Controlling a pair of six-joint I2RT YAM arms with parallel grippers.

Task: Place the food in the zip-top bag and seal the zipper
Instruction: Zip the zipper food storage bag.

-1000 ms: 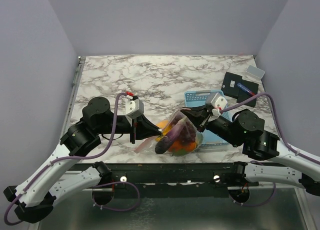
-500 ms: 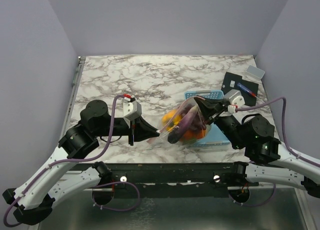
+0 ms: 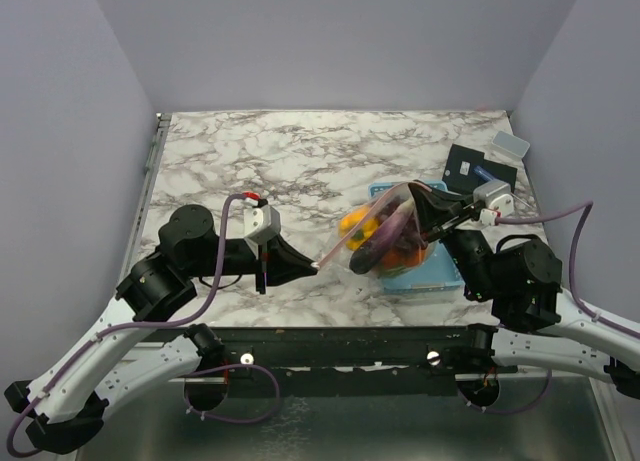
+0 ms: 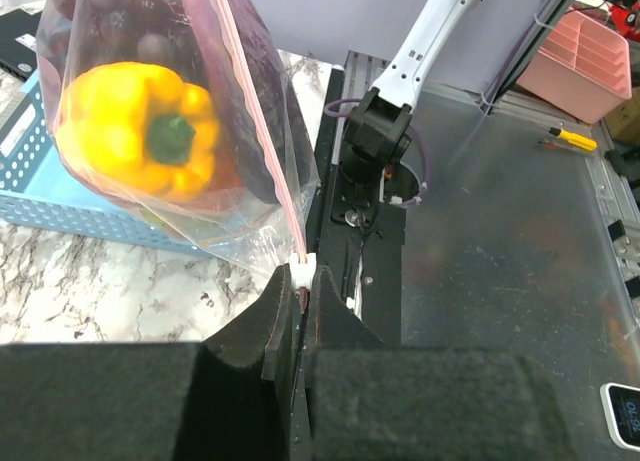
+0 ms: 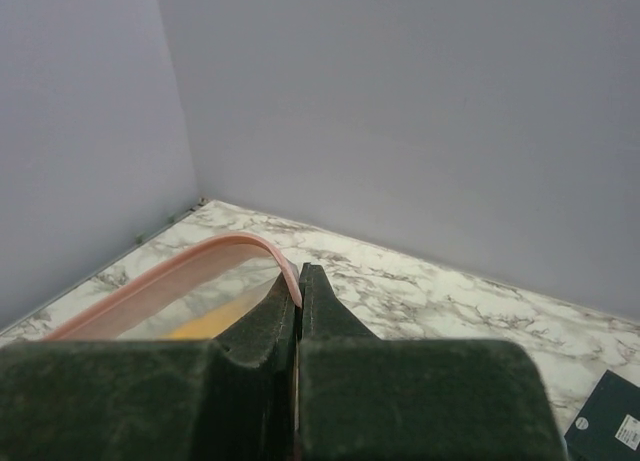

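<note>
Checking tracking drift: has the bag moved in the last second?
Yes. The zip-top bag shifted right and back, farther over the blue basket.

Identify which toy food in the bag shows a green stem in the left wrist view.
The yellow pepper, its green stem facing the camera through the zip-top bag; the dark purple grapes above it show no stem.

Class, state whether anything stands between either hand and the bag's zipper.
Nothing visible does. The left hand is shut on one end of the zipper, and the right hand pinches the same strip farther along.
</note>
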